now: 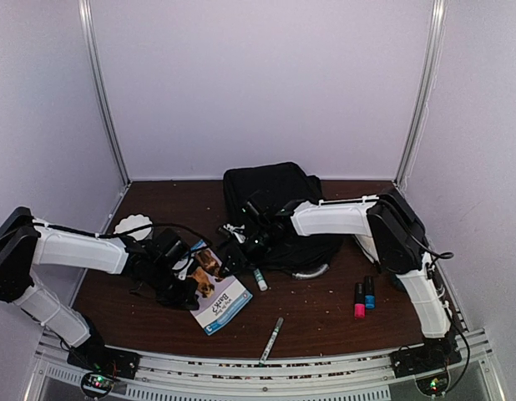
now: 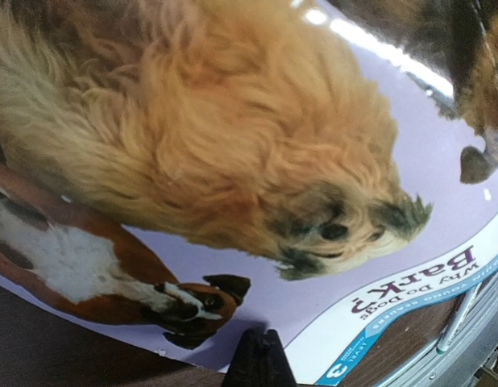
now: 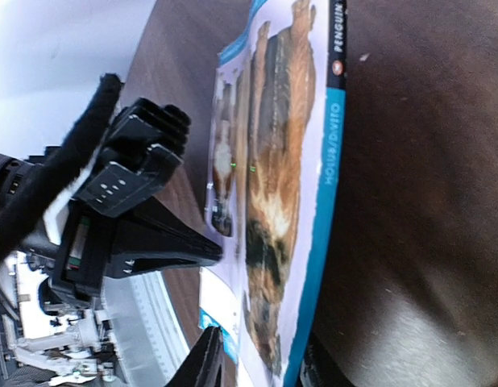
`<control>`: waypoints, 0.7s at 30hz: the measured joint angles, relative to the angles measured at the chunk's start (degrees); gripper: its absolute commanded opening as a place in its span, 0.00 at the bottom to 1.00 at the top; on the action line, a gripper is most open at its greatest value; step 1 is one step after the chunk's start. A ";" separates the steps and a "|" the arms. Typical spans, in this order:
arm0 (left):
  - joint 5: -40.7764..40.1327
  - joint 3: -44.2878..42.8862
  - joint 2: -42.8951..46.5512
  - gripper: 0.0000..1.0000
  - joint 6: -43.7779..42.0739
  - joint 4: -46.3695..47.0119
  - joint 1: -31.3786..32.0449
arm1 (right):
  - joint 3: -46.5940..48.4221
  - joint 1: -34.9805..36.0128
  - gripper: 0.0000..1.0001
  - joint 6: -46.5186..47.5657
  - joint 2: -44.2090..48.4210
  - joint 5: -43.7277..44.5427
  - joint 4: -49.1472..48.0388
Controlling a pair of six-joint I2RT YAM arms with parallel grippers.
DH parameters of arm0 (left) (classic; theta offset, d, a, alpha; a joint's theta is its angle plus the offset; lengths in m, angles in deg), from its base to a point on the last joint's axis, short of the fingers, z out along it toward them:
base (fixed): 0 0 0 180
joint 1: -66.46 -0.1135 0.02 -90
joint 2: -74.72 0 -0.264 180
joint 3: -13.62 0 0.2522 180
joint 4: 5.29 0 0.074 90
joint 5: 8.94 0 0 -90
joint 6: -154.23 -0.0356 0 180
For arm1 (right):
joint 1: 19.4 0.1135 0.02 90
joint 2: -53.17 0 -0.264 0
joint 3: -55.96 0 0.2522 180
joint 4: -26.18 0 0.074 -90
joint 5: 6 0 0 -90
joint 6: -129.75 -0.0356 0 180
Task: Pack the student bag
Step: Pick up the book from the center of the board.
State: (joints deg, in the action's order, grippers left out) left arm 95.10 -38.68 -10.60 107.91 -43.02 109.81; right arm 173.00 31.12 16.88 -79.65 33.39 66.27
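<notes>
The right gripper [image 3: 259, 360] is straddling the glossy dog-cover paperback book [image 1: 216, 294], the left gripper [image 3: 205, 251] touching it; both clamping states indeterminable.

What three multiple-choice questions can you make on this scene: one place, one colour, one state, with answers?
1. The book lies: A inside the student bag; B on the table, nearer than the bag; C against the back wall.
2. The two markers side by side have caps of: A green and yellow; B both white; C pink and blue.
3. The book is: A closed, cover up; B open at its middle; C standing upright.
Answers: 1 B, it rests on wood before the bag; 2 C, seen from above; 3 A, its dog cover faces up.
</notes>
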 measured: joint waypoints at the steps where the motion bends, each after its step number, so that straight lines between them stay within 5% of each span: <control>1: 0.00 0.07 0.04 0.00 0.15 0.11 0.00 | 0.07 0.02 0.32 -0.68 -0.44 -1.33 -0.87; 14: -1.95 1.70 2.54 0.00 1.05 1.57 0.79 | 1.51 0.59 0.02 -0.39 -3.76 -3.89 -1.77; 21: -10.40 1.75 8.79 0.29 -1.14 -3.98 0.85 | 0.74 0.33 0.00 1.55 -0.68 -2.36 -0.39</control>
State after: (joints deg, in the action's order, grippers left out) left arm 84.69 -36.93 -1.81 106.78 -46.99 110.67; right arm 173.75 31.45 18.43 -80.32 31.03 65.88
